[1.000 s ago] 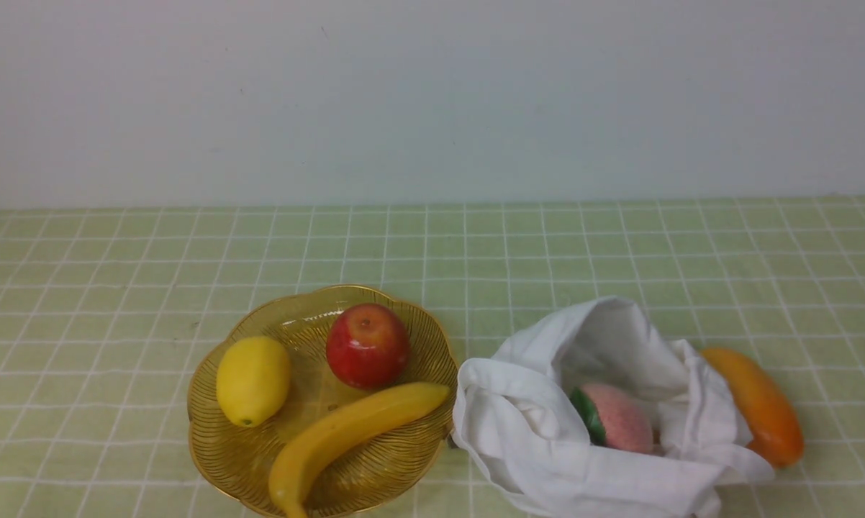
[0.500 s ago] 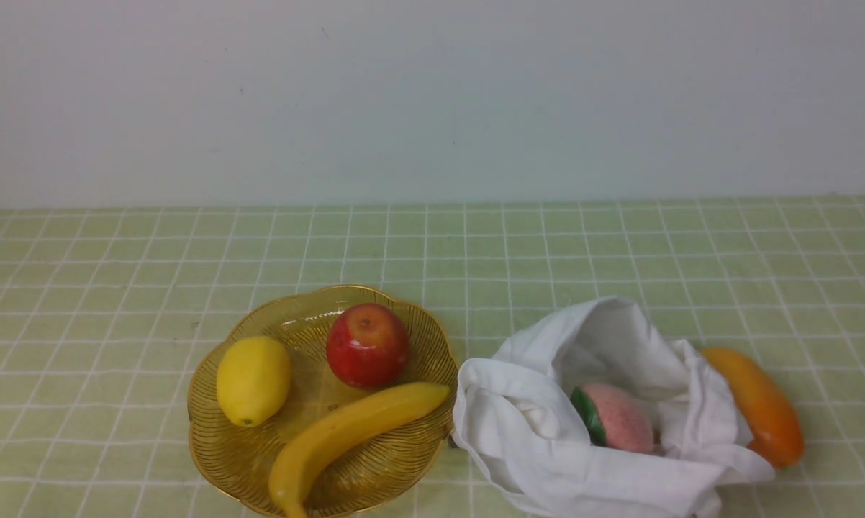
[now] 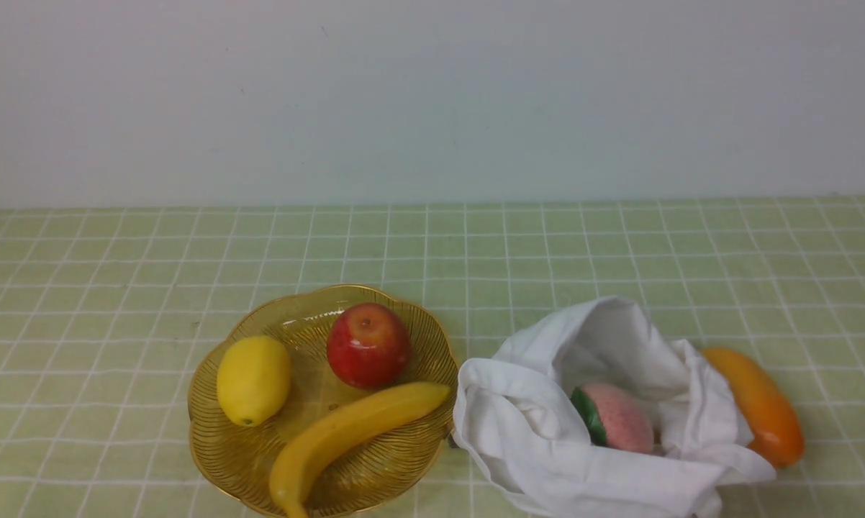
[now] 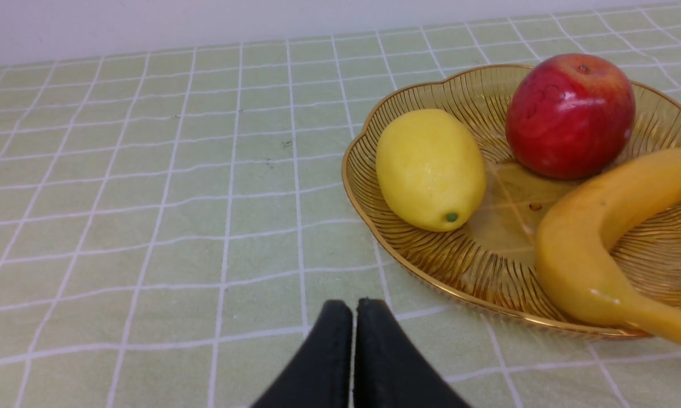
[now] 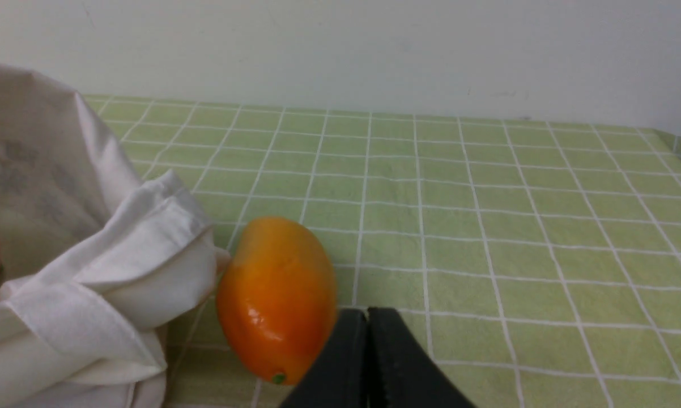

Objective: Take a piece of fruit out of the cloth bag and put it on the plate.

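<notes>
the banana lies in the plate, slanting across its near half. its blunt end points toward the plate's right rim and its tapered end reaches out over the near rim. a lemon sits in the plate's left part and a red apple in its far part, just behind the banana. the three look close together, but i cannot tell whether they touch.

the cloth bag slumps on the green checked worktop just to the right of the plate. its folds come up against the plate's rim and its mouth gapes open. inside it rests a pink fruit with a green leafy patch, perhaps a strawberry or a peach; the view is too soft to say. a mango lies on the worktop further right of the plate, beyond the bag, and presses against the bag's outer fold.

the left gripper has its dark fingers pressed together on nothing. it hangs over bare worktop near the lemon's side of the plate, apart from the rim. the right gripper is likewise pressed together and empty. it is well apart from the plate, just beside the mango.
</notes>
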